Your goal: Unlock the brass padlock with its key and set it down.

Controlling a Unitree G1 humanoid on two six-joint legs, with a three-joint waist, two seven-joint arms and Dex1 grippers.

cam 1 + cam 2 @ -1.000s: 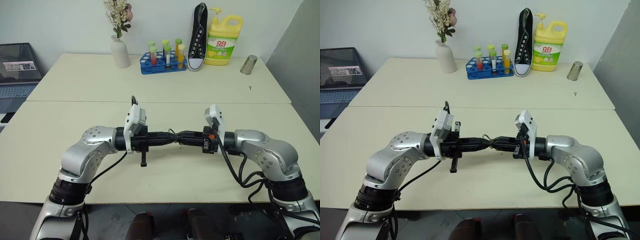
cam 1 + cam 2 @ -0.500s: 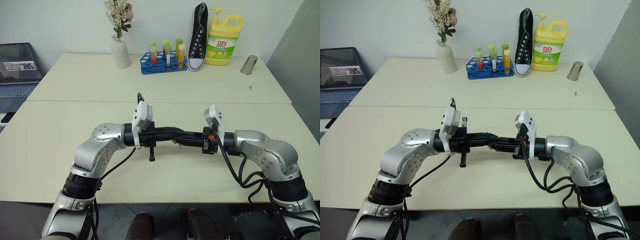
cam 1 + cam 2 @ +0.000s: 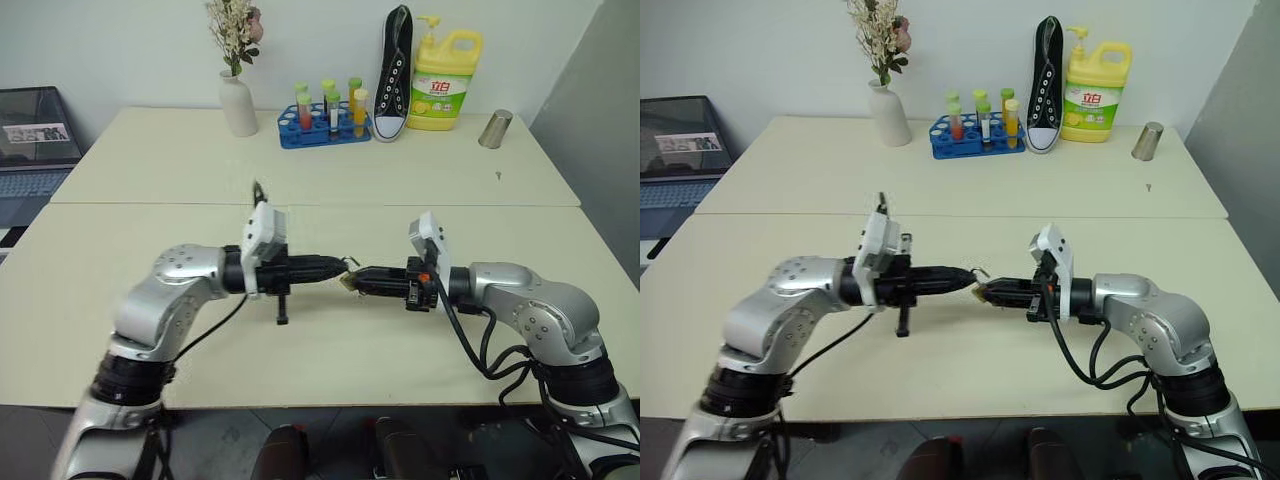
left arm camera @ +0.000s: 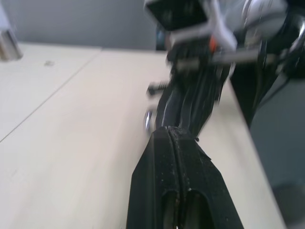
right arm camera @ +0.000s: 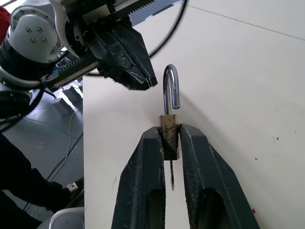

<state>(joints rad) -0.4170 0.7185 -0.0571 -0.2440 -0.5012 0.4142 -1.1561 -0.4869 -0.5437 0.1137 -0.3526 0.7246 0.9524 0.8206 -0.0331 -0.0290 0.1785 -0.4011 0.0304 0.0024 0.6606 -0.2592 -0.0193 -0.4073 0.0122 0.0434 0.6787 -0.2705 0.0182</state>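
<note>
R end effector [image 5: 167, 143] clamped on padlock [image 5: 168, 130] body, shackle [image 5: 171, 87] facing L for access. L end effector [image 5: 143, 81] shut, just apart, above worktop [image 3: 330, 340]; key not discernible.

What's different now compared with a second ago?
The left hand, shut, has drawn back toward the robot's left, off the brass padlock, leaving a gap. The shackle now stands open. The right hand stayed put, clamped on the padlock.
</note>
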